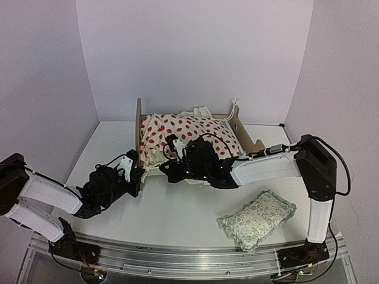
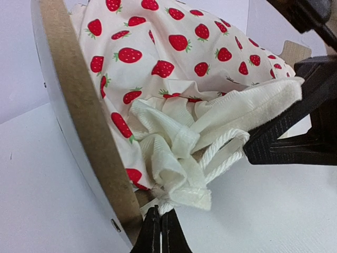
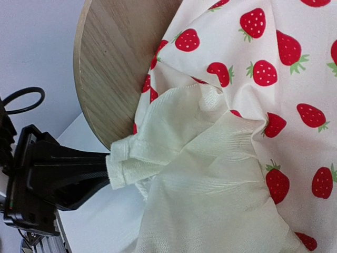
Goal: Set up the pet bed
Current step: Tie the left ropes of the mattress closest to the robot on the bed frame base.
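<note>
The pet bed (image 1: 141,121), a light-wood frame with a rounded end board, sits at the back middle of the table (image 1: 177,219), a strawberry cushion (image 1: 189,131) bunched up inside it. At its near left corner the left gripper (image 2: 160,220) is clamped on a white tie cord and the right gripper (image 2: 255,145) on the cushion's cream frill.

1. Pet bed (image 3: 110,68): light natural wood, visible grain.
2. Cushion (image 1: 177,127): cream ground, red strawberry print with green leaf tops; plain cream ribbed fabric at its edge.
3. Pillow (image 1: 257,220): pale green, fine floral print, frill likewise.
4. Tabletop (image 1: 177,216): plain white.
</note>
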Robot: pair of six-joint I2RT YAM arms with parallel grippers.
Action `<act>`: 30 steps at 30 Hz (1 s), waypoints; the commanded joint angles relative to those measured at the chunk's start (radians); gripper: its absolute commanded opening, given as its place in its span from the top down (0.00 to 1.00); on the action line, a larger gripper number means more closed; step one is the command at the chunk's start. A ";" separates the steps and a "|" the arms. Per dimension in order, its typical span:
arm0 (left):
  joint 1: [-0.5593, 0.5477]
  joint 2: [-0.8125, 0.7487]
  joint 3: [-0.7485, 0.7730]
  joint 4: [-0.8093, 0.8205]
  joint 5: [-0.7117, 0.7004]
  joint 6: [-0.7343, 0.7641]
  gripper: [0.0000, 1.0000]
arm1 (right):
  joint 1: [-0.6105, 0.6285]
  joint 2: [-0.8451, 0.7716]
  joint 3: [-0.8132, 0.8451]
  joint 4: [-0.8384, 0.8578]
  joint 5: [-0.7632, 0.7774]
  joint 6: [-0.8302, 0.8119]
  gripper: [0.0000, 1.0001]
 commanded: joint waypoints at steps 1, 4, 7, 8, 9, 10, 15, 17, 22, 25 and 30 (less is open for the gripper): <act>0.005 -0.123 -0.019 -0.155 -0.045 -0.117 1.00 | 0.003 -0.050 -0.027 0.022 0.085 -0.007 1.00; 0.005 -0.187 -0.026 -0.220 -0.051 -0.151 1.00 | 0.004 -0.050 -0.050 0.021 0.127 0.006 1.00; 0.005 -0.224 -0.008 -0.307 -0.050 -0.196 1.00 | 0.002 -0.043 -0.071 0.022 0.165 0.018 1.00; 0.006 -0.237 -0.002 -0.337 -0.049 -0.207 1.00 | 0.002 -0.038 -0.075 0.023 0.174 0.020 1.00; 0.005 -0.248 0.000 -0.359 -0.048 -0.217 1.00 | 0.003 -0.033 -0.077 0.023 0.184 0.021 1.00; 0.005 -0.258 0.001 -0.375 -0.047 -0.226 1.00 | 0.000 -0.028 -0.081 0.023 0.197 0.024 1.00; 0.005 -0.282 -0.005 -0.413 -0.044 -0.256 1.00 | -0.023 -0.014 -0.093 0.023 0.241 0.036 1.00; 0.005 -0.261 0.000 -0.409 -0.046 -0.259 1.00 | -0.039 -0.002 -0.090 0.025 0.242 0.043 1.00; 0.005 -0.193 0.015 -0.382 -0.050 -0.265 1.00 | -0.053 0.014 -0.114 0.022 0.229 0.113 1.00; 0.006 -0.174 0.020 -0.376 -0.062 -0.260 1.00 | -0.054 0.042 -0.145 0.013 0.204 0.201 1.00; 0.015 -0.170 0.021 -0.367 -0.072 -0.253 1.00 | -0.054 0.151 -0.141 0.005 0.144 0.320 1.00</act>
